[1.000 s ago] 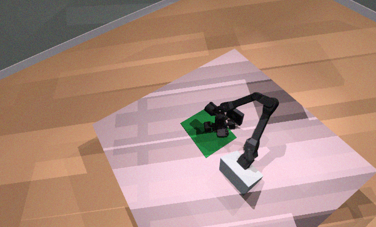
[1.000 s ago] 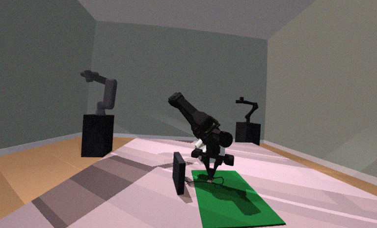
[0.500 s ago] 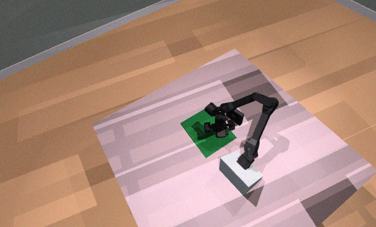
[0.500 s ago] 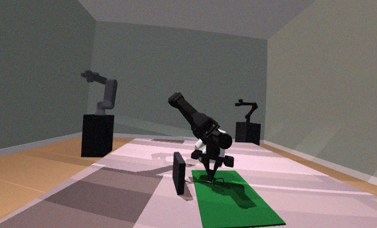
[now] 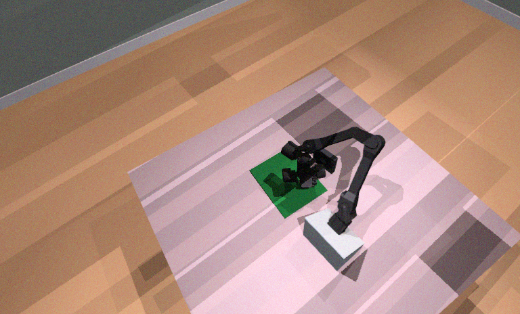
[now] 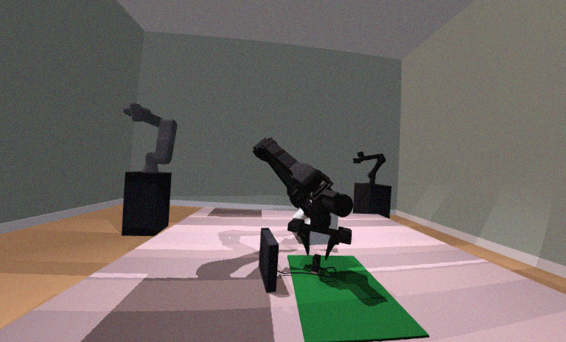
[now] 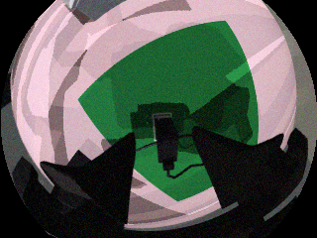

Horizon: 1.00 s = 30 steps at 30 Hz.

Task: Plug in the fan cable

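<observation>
The green board (image 5: 285, 209) (image 6: 334, 318) (image 7: 198, 55) lies flat. The black plug (image 6: 316, 264) (image 7: 166, 144) stands upright on it, at the pale outline of the header (image 7: 161, 115). The plug covers most of the header, so how deep it sits cannot be told. The cable (image 6: 296, 273) (image 7: 185, 171) runs from the plug in loops to the fan (image 6: 268, 259), a black slab standing on edge beside the board. My gripper (image 6: 317, 256) (image 7: 163, 134) is open, with its fingertips apart on either side of the plug, around its top. In the top view the arm hides the plug.
The arm's pale base block (image 5: 333, 234) stands near one board corner. The fan (image 5: 326, 160) is close beside the gripper. Two other arms on black pedestals (image 6: 146, 205) (image 6: 371, 198) stand far back. Shadows of the arm cross the board.
</observation>
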Each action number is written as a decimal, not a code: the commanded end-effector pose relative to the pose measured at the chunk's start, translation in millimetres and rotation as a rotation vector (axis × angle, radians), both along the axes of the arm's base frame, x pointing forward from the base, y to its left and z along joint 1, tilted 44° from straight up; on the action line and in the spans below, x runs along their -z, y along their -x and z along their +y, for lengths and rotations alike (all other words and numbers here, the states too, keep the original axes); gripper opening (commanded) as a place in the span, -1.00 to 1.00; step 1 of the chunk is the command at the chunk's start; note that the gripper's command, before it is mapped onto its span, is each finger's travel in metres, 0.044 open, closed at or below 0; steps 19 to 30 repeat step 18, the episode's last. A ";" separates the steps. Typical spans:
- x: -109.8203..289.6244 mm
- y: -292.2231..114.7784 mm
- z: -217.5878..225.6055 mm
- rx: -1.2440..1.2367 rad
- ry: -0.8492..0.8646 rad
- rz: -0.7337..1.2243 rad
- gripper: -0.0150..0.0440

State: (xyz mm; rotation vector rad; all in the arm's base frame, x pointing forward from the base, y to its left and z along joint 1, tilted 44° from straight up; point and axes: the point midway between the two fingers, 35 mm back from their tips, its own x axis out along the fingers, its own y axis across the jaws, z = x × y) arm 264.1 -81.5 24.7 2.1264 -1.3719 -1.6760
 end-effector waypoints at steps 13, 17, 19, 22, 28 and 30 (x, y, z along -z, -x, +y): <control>10.7 81.3 65.4 -0.010 -0.014 -0.018 0.39; 16.5 101.1 67.5 -0.008 -0.006 -0.018 0.39; 16.5 101.1 67.5 -0.008 -0.006 -0.018 0.39; 16.5 101.1 67.5 -0.008 -0.006 -0.018 0.39; 16.5 101.1 67.5 -0.008 -0.006 -0.018 0.39; 16.5 101.1 67.5 -0.008 -0.006 -0.018 0.39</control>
